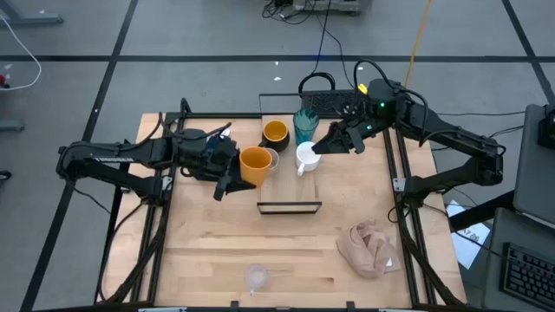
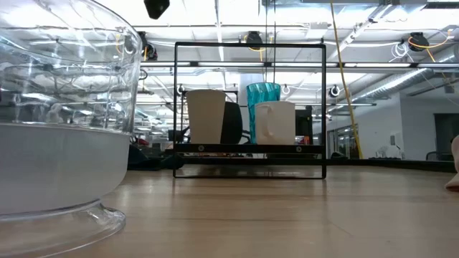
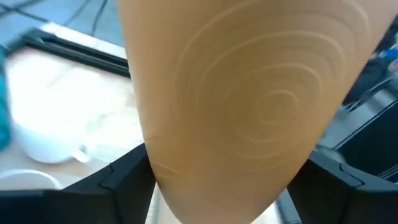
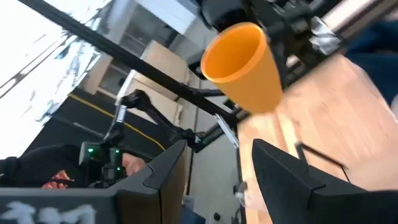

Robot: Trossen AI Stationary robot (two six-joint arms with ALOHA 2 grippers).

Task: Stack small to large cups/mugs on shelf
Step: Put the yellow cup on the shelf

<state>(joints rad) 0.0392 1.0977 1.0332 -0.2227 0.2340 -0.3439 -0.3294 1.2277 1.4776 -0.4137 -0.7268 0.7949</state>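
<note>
A: Orange cup (image 1: 256, 165), item one: gripped by the left gripper (image 1: 236, 173), whose fingers (image 3: 118, 186) clamp either side of its body. It hangs above the left end of the shelf (image 1: 289, 207), mouth up, base down.

B: Long axis?

A: Roughly upright, judging by the right wrist view. It needs no levelling before it goes down.

B: What sits beneath or beside it?

A: Small grey-beige cup (image 1: 270, 157), just beside the orange rim. Behind it, black mug with yellow-orange inside (image 1: 275, 133). Further along toward the right end: teal ribbed tumbler (image 1: 304, 126), then white mug (image 1: 306, 156).

B: Right gripper (image 1: 334, 142)?

A: Hovering just right of the white mug, fingers apart, holding nothing.

B: Remaining stock?

A: Small clear glass (image 1: 256, 277), near the front edge of the bench (image 1: 217, 243), well apart from the shelf. The left arm is clearly nearer the grey-beige cup, so that nesting looks like its job.
</note>
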